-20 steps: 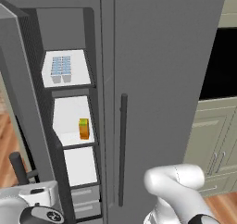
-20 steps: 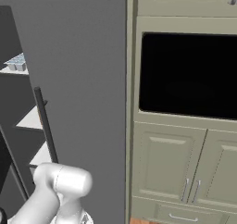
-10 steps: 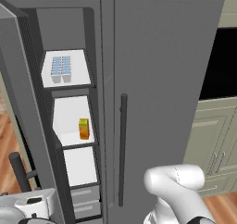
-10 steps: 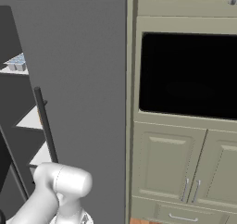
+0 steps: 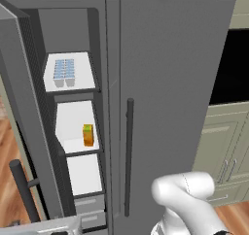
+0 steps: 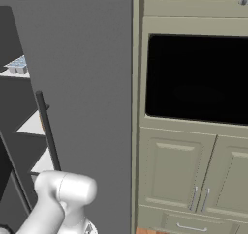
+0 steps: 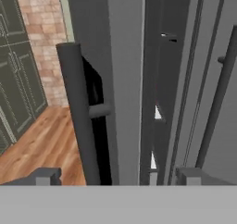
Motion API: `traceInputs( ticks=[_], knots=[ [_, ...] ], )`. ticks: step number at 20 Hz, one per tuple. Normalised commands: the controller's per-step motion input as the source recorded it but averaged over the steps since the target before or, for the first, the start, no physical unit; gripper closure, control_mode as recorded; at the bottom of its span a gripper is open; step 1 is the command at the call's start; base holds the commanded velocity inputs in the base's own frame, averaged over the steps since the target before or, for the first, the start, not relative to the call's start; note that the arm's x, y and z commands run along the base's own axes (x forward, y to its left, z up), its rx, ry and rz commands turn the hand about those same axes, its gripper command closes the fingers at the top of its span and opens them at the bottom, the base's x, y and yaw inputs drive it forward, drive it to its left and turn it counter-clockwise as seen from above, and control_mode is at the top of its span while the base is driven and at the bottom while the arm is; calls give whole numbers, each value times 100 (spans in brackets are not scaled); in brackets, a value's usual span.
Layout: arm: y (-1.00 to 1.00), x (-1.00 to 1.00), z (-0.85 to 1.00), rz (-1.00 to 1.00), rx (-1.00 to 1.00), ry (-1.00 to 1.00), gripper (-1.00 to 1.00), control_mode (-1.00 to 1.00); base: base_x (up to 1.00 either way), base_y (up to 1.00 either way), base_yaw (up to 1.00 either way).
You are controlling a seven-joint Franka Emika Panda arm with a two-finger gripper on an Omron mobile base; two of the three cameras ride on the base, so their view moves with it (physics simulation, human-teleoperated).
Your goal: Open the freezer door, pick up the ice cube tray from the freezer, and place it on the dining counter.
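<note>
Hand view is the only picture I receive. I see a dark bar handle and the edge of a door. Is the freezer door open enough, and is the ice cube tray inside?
Observer: Yes. In the left base view the freezer door stands swung out to the left, and the shelves of the freezer show.
Operator: On which shelf is the tray?
Observer: The ice cube tray lies flat on the top white shelf.
Operator: Is anything else close to it?
Observer: A small orange and green carton stands upright one shelf lower, apart from the tray.
</note>
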Motion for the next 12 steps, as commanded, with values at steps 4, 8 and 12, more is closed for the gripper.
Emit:
traceInputs(
  ticks=[4, 8, 12],
  knots=[
    [-90, -21, 58, 10, 5, -3, -100, -100, 0, 0, 0],
    [-93, -4, 53, 10, 6, 0, -100, -100, 0, 0, 0],
    [-97, 0, 53, 13, 9, 0, -100, -100, 0, 0, 0]
  ],
)
